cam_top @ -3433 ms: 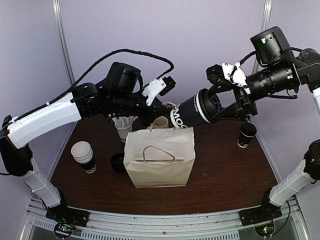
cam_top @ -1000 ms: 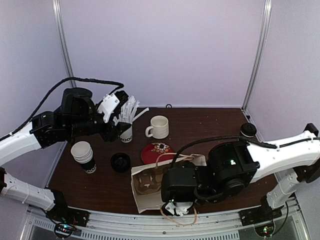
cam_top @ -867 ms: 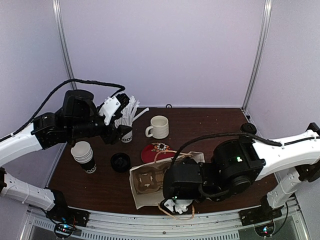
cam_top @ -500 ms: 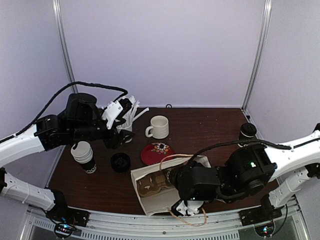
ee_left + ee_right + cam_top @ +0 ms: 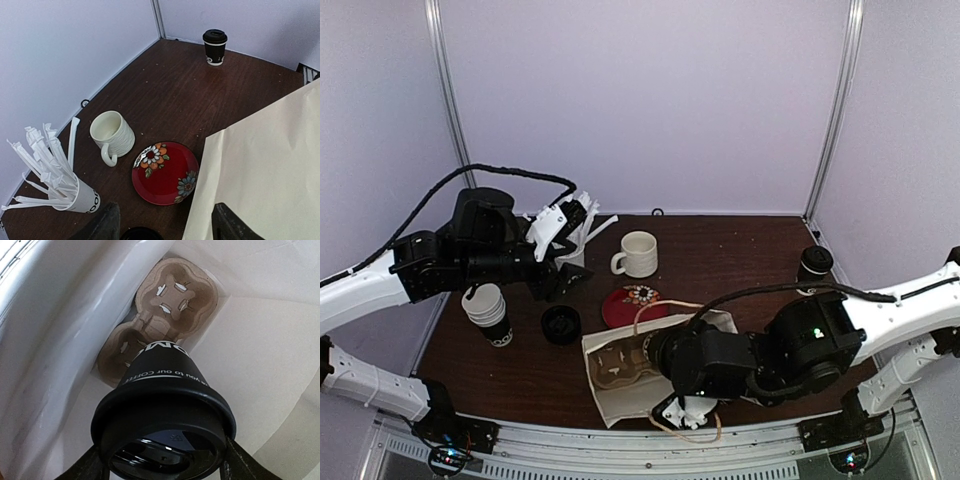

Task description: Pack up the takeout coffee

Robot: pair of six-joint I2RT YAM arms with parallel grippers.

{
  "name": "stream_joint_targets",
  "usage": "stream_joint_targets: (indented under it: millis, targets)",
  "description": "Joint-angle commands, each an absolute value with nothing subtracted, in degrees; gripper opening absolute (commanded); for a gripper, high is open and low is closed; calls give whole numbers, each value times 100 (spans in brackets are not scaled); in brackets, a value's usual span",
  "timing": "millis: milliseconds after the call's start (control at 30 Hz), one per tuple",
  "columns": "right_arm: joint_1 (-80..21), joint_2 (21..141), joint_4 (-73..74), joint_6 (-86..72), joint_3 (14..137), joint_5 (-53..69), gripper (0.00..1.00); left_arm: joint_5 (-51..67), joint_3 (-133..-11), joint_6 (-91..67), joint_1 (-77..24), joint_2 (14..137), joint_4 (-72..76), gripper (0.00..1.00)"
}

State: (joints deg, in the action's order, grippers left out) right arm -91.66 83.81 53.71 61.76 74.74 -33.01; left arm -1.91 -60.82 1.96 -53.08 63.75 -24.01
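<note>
Down from high above, the right gripper (image 5: 162,462) is now holding the lidded black coffee cup (image 5: 160,385) inside the paper bag (image 5: 612,390), over the cardboard carrier (image 5: 175,295), seemingly unseated. The left gripper (image 5: 167,225) is hovering spread, empty. The second cup (image 5: 814,262) is standing outside, unpacked.

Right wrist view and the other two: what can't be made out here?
- Right wrist view: the coffee cup hides the carrier slot beneath it; seated or not, cannot tell.
- Top view: the right arm covers that cup and much of the bag.
- Left wrist view: lettering on the far cup is too small; the bottom edge cuts off a black round object.
</note>
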Motion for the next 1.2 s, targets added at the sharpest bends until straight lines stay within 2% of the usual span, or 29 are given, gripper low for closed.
stream_joint_targets:
  millis: [0,133,233,433,600,867,1167]
  targets:
    - [-8912,8448,5572,5585,7746,-2804,65,598,-6047,85,-5282,6377,-2164,65]
    - [-8886,8207,5843,5482,7634,-2175,63,1607,-6007,73,-5277,6432,-2050,62]
    - [-8891,7903,5451,5915,6997,-2345,63,2226,-6103,126,-5341,6631,-2107,59]
    - [-8789,7466,5085,6834,6749,-2527,64,2465,-6187,310,-5462,6941,-2261,57]
    - [-8777,7393,5522,6450,7003,-2432,64,2776,-6200,344,-5484,7197,-2238,54]
    - [-8671,6984,5256,6336,6527,-2593,63,3205,-6299,347,-5557,7596,-2246,50]
    - [-8370,7288,5142,5698,6731,-2540,63,3359,-6284,343,-5599,7769,-2190,49]
